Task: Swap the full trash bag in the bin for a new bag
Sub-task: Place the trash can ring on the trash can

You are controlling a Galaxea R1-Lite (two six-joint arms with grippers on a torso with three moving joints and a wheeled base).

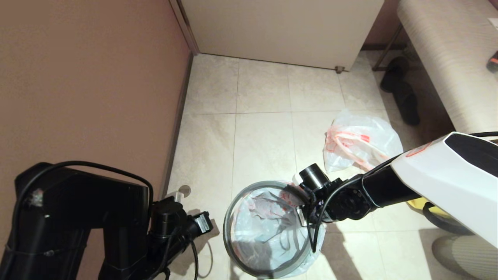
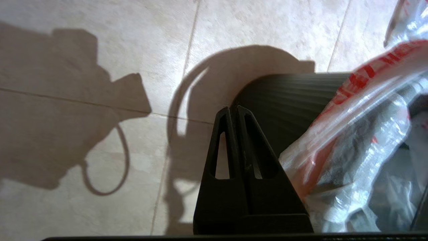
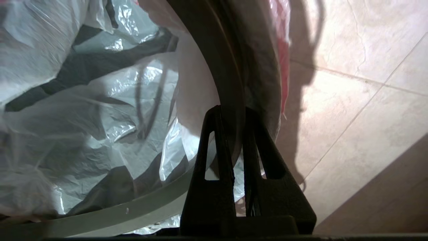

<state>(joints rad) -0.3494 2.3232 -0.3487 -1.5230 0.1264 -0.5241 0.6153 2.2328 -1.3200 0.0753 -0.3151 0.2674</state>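
left gripper point(image 2: 233, 112) hangs idle just beside the bin point(image 2: 287, 103) near the wall, jaws pressed together on nothing. at the centre the new bag point(image 1: 268, 229) lines the bin, its hem draped over the edge, and the right gripper point(image 3: 234, 113) pinches the grey hoop point(image 1: 228, 229) at the rim's right side; the step in hand looks like seating that hoop, so the next move calls for pressing it down evenly without dragging the thin plastic. farther right, the full trash bag point(image 1: 360, 142) sits on the floor.

Beige tiled floor point(image 1: 264, 128) (sunlit near the bottom), brown wall point(image 1: 89, 85), white door point(image 1: 280, 27), pale bench point(image 1: 451, 58).
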